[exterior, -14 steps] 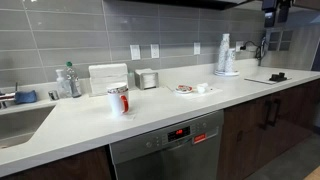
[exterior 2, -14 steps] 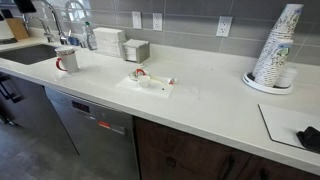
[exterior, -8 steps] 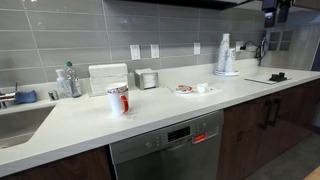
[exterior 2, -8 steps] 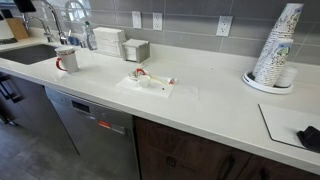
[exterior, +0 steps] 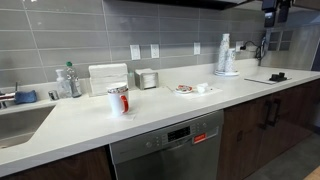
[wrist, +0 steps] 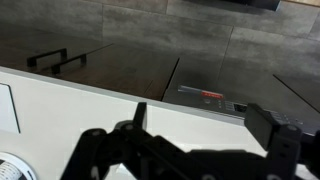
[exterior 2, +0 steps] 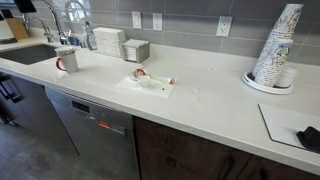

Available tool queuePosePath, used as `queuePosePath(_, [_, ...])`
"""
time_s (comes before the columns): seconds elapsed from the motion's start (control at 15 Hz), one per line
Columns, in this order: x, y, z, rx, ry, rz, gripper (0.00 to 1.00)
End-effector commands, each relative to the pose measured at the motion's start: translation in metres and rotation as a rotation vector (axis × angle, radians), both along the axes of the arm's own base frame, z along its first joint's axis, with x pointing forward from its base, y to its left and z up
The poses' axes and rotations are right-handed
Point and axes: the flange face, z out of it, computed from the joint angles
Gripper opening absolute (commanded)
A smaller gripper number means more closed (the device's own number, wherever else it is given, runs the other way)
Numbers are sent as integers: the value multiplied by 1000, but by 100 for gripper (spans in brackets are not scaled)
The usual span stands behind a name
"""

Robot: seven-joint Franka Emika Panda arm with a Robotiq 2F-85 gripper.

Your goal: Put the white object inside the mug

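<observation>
The mug [exterior: 118, 98], white with red markings, stands upright on the white counter, also seen near the sink in an exterior view [exterior 2: 66, 60]. The small white object [exterior: 203, 88] lies further along the counter beside a flat white tray [exterior: 183, 91], which also shows in an exterior view [exterior 2: 152, 90]. My gripper [exterior: 274, 9] hangs high above the middle of the counter, well above both. In the wrist view its two dark fingers [wrist: 205, 125] are spread wide with nothing between them, above the counter's front edge. Mug and white object are outside the wrist view.
A tall stack of paper cups [exterior 2: 274, 50] on a plate stands near the wall. A black item [exterior 2: 310, 136] lies on a mat. A white box [exterior: 107, 78], a small container [exterior: 147, 79], a clear bottle [exterior: 68, 80] and the sink [exterior: 15, 122] line the back. A dishwasher [exterior: 165, 145] sits below.
</observation>
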Motion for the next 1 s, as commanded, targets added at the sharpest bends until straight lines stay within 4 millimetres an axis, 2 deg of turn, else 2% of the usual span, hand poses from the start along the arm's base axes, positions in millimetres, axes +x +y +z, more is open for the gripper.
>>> queuePosePath(0.0, [0,0,1,0,1,0,100])
queuePosePath(0.2, [4,-5,6,-2,9,27,100])
queuePosePath(0.53, [46,-36,37,-67,-35,97,100])
queuePosePath(0.73, [83,-52,51,-49,-50,131,100])
queuePosePath(0.93, [129,-51,53,-28,-76,139,100])
